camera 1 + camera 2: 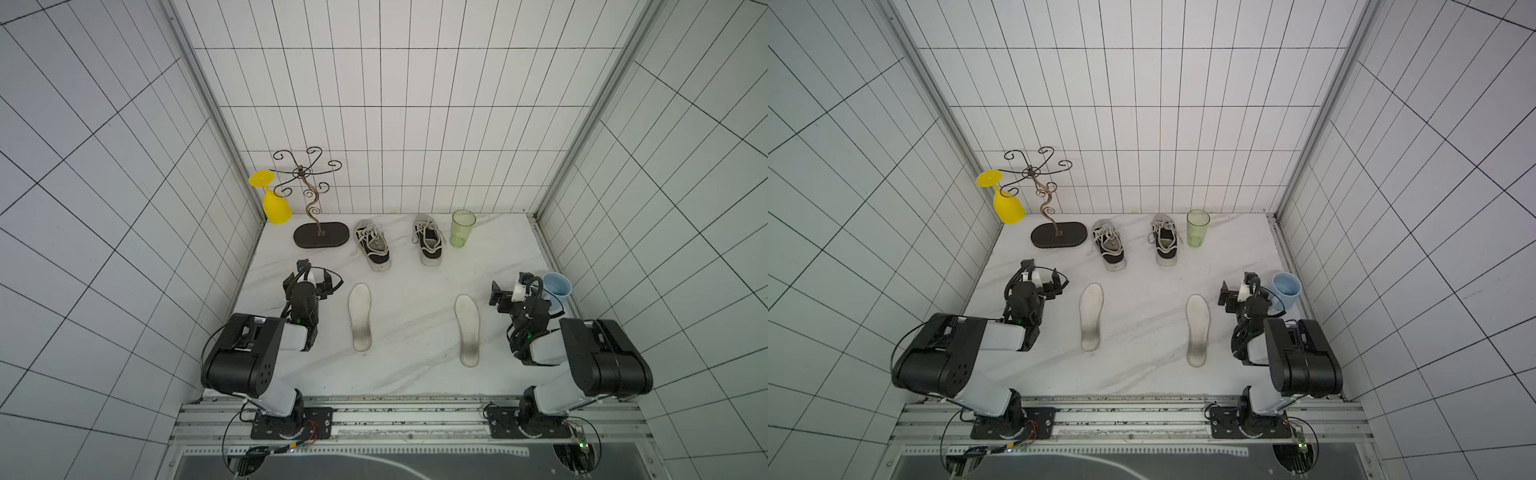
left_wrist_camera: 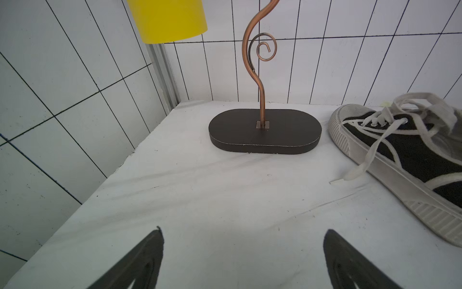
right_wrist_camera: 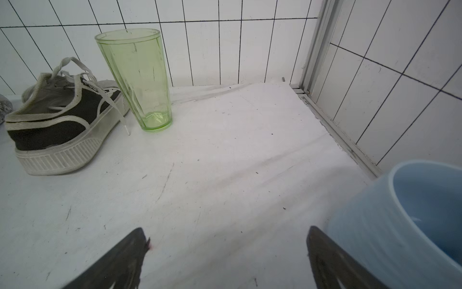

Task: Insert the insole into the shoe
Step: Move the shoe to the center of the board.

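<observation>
Left tool [image 2: 243,230] gaping, empty | white foam insole [image 1: 360,318] just to its right, lengthwise toward black canvas sneaker [image 1: 372,245] (right tool [image 3: 227,229] gaping, empty too)

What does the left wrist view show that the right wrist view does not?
Only left wrist: the scrolled metal stand, yellow goblet and left sneaker. Only right wrist: the green tumbler, blue cup and right sneaker. Both: white tabletop, tiled walls, and an open, empty end effector each: left end effector, right end effector.
</observation>
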Action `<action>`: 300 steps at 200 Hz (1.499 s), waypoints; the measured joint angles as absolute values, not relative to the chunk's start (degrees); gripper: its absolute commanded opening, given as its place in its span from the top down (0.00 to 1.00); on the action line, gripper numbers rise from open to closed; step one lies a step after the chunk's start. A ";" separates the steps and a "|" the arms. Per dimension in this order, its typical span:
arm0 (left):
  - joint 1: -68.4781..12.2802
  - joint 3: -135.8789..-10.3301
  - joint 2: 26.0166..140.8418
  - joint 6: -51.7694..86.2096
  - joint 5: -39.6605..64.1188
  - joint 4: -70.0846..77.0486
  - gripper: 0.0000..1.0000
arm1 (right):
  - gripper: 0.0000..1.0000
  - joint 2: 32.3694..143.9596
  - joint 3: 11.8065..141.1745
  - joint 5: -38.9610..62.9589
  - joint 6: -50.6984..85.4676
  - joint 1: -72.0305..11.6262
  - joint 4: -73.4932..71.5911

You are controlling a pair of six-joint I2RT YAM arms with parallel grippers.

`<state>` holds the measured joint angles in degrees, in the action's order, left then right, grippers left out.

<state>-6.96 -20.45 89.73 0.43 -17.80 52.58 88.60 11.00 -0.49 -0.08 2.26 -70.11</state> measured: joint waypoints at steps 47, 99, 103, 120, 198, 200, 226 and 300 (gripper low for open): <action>-6.81 -20.47 89.73 0.45 -17.74 52.51 0.02 | 0.01 88.60 11.00 -0.49 -0.05 2.26 -70.08; -4.29 -26.22 87.53 1.78 -16.08 42.33 0.02 | 0.04 84.49 14.96 -0.47 0.03 2.37 -59.53; -4.14 -27.81 86.78 2.33 -16.56 39.97 0.02 | 0.04 83.37 16.29 -0.62 0.45 2.37 -56.97; -3.95 -33.78 83.35 5.50 -17.17 32.51 0.03 | 0.06 79.40 24.14 -1.23 2.79 2.13 -47.05; -27.09 -49.67 77.47 29.08 -20.56 -11.00 0.05 | 0.11 68.05 35.40 -10.33 23.22 -14.83 -13.63; -27.55 -50.02 77.73 29.82 -20.27 -12.12 0.06 | 0.11 67.90 35.35 -10.31 23.44 -15.25 -12.91; -29.21 -57.60 85.36 36.64 -17.69 -21.23 0.06 | 0.11 66.61 35.33 -9.76 25.54 -21.26 -7.33; -27.49 -86.35 109.40 41.19 -15.09 -29.58 0.13 | 0.11 71.57 35.46 -8.91 27.22 -32.91 -1.74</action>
<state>-27.49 -86.35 109.40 41.19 -15.09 -29.58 71.57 35.46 -8.91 27.22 -32.91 -1.74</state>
